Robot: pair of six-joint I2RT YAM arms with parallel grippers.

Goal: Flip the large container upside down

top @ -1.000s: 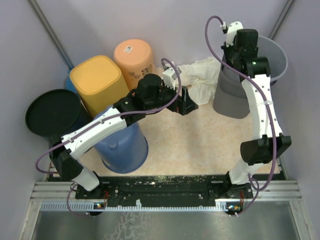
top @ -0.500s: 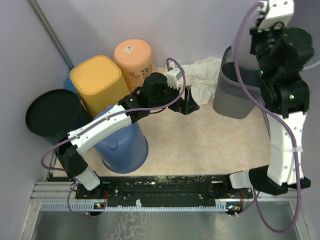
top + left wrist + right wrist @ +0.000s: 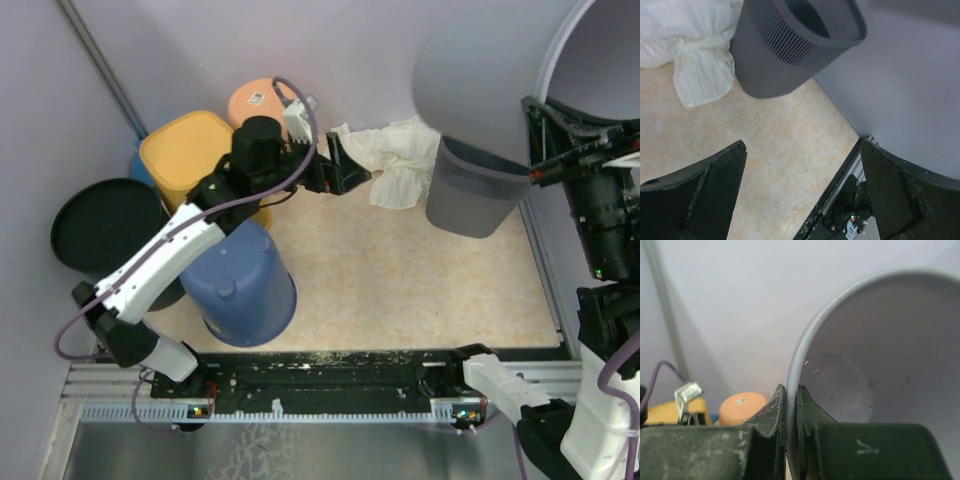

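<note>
Right fingers clamped on thin rim of large container, upper right; likely light, stiff, slick. Left fingers apart.

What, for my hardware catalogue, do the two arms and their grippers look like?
Both arms are white links joined by black joint housings. The left arm and right arm each trail a purple cable. The left gripper has broad, black, wedge-shaped fingers with a matte surface. The right gripper has dark fingers, scuffed pale, one bearing a small V-like mark.
</note>
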